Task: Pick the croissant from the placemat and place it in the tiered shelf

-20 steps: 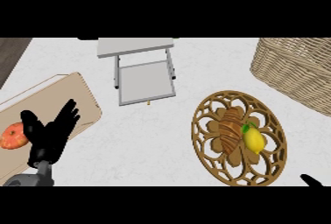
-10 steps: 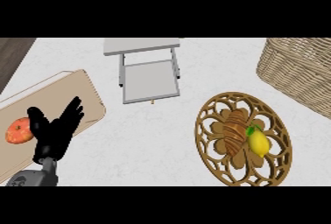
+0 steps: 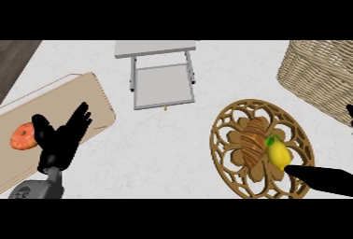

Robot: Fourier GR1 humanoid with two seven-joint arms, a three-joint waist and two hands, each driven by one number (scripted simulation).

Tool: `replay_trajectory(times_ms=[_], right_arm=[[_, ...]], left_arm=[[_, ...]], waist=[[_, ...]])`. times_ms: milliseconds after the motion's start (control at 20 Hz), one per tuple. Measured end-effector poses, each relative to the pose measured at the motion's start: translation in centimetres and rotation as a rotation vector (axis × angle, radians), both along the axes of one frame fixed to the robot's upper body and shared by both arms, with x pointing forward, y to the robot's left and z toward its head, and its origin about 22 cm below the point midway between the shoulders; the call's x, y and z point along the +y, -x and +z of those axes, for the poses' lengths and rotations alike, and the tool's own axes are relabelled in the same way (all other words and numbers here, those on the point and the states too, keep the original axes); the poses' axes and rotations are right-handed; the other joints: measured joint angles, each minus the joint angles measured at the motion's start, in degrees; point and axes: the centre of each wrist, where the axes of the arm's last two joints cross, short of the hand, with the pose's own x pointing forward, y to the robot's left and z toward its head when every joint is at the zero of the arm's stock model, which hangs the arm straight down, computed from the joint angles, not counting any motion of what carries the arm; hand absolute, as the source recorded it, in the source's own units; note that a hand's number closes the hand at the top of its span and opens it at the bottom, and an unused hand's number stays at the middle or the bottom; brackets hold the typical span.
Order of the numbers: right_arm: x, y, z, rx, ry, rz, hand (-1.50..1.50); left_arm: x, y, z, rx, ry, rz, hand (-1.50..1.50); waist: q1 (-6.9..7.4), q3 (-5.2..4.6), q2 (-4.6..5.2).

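1. Croissant point(image 3: 252, 143), golden-brown and crescent-shaped, lies on the round carved wooden placemat point(image 3: 215, 140), touching a yellow lemon point(image 3: 278, 153).
2. Black left hand point(image 3: 60, 139) is spread wide over the beige cutting board point(image 3: 82, 93), holding nothing.
3. Black right hand point(image 3: 324, 181) overlaps the placemat's lower right rim; its grip cannot be told.

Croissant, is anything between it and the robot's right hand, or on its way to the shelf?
The lemon lies beside the croissant on the placemat, on the side nearest the right hand. Toward the tiered shelf, only bare counter shows.
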Motion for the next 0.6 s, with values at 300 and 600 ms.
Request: replay_trajectory(times_ms=[300, 600], right_arm=[[2.2, -3.4, -1.4, 0.085, 0.017, 0.023, -1.5], [4.5, -5.4, -3.1, 0.164, 0.047, 0.046, -1.5]], left_arm=[[-0.1, 0.0, -0.1, 0.008, -0.009, 0.007, 0.0], [0.3, 0.0, 0.0, 0.024, -0.006, 0.021, 0.0]], waist=[[-0.06, 0.17, -0.12], [-0.68, 0.2, -0.27]])
